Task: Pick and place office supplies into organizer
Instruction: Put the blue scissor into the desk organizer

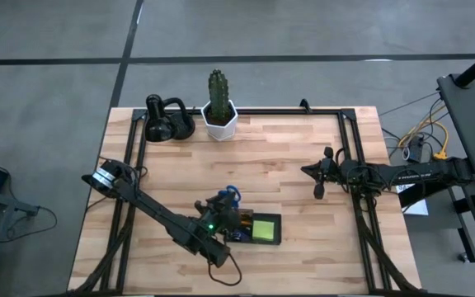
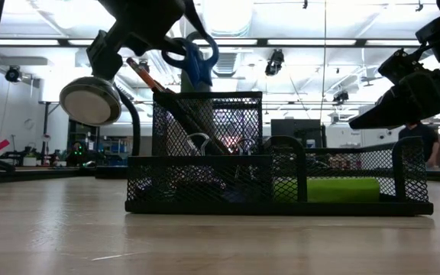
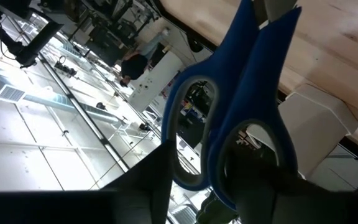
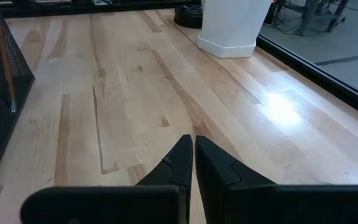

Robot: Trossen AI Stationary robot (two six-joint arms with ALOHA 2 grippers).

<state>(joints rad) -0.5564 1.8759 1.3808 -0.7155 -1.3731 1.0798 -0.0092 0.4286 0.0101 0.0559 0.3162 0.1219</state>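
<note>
My left gripper (image 1: 221,206) is over the black mesh organizer (image 1: 279,221) near the table's near edge, shut on the blue-handled scissors (image 1: 231,195). In the low view the scissors (image 2: 193,57) hang handles-up behind the organizer's tall cup (image 2: 208,130), next to an orange pencil (image 2: 145,76) and dark pens that lean in the cup. A lime-green sticky-note pad (image 1: 264,228) lies in the low compartment (image 2: 334,189). My right gripper (image 1: 318,183) hovers shut above bare table, right of centre. My left gripper (image 3: 219,158) has the scissors by their two blue handle loops (image 3: 185,162), pinched between the fingers, one finger (image 3: 160,180) outside the left loop, the other reaching into the right loop. It comes from above, slanting in from the table's left. The scissors hang about upright, blades down behind the cup.
A white hexagonal cactus pot (image 1: 219,120) and a black rounded desk gadget (image 1: 167,120) stand at the far edge. Black rails run along the table's left, right and far sides. Bare wood lies between the organizer and my right gripper (image 4: 193,146).
</note>
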